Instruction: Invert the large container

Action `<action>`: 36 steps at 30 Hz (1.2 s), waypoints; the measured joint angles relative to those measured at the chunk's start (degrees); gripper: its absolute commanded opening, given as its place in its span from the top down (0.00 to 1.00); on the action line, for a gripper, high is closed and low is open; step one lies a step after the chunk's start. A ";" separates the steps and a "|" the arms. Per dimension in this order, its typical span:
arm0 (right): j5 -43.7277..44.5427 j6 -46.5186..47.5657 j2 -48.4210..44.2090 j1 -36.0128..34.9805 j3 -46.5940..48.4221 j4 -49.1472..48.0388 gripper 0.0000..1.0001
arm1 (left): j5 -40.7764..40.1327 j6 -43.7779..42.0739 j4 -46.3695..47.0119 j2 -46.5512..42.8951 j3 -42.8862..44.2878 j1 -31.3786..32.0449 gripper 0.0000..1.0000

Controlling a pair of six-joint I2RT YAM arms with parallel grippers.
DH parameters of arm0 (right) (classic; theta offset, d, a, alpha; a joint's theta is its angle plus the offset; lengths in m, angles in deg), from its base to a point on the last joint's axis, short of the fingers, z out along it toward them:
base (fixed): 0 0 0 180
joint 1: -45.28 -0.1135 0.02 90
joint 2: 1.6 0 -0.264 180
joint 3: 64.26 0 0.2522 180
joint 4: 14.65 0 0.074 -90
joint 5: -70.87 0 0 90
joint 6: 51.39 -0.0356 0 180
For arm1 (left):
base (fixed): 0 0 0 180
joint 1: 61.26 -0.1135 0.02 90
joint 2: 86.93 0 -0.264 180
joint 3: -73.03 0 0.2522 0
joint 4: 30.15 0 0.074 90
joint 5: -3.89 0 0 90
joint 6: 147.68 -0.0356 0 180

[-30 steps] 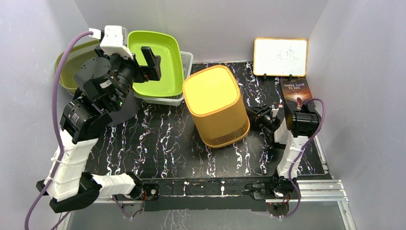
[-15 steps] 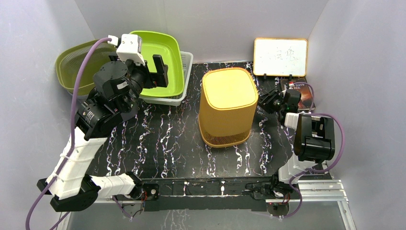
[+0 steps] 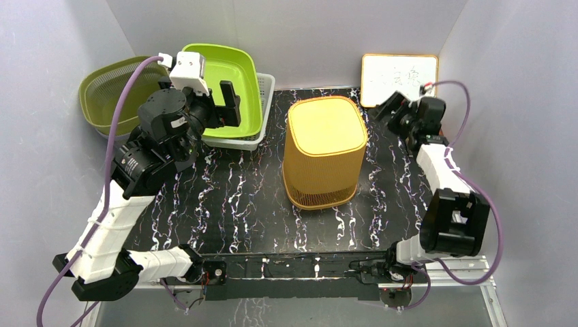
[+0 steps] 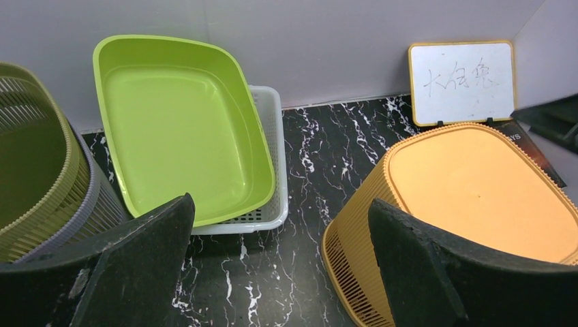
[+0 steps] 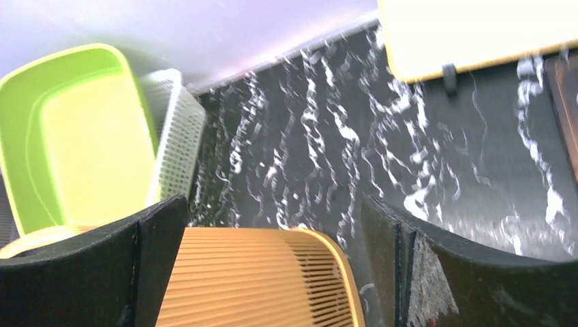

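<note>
1 lg container [image 3: 324,146] (base up), 1 whiteboard [image 3: 403,73].

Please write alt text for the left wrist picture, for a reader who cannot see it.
A large orange container stands upside down, closed base up, on a marbled table, beyond the open left claw. Behind, a lime green tray rests in a white basket; a whiteboard stands at the back right.

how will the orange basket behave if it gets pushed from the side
The orange basket looks light, its walls thin slats. Standing mouth-down and wider at the table, it would likely slide, not tip. The slats may flex if squeezed.
</note>
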 measured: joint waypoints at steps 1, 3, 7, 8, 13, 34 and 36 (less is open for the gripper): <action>1.73 1.40 -0.90 -1.66 3.04 1.75 0.02 | 0.00 -0.02 0.07 0.20 -0.09 0.00 0.02; 4.98 3.87 -2.43 -6.40 8.33 4.66 0.02 | -0.02 0.00 0.15 0.26 -0.70 0.00 0.02; 10.38 7.93 -5.81 -18.45 14.23 8.90 0.02 | -0.20 0.00 0.09 0.26 -1.64 0.00 0.02; 11.47 8.85 -6.88 -21.44 14.80 9.94 0.02 | -0.24 0.00 0.09 0.26 -1.77 0.00 0.02; 16.13 12.04 -12.94 -30.97 14.71 14.56 0.02 | -0.63 0.02 0.28 0.20 -2.16 0.00 0.02; -10.75 18.91 -36.63 -37.55 -5.64 17.66 0.02 | -1.51 2.36 1.38 2.03 -3.82 0.00 0.02; -11.91 19.21 -37.86 -37.55 -8.39 19.45 0.02 | -1.66 2.47 1.44 2.27 -4.31 0.00 0.02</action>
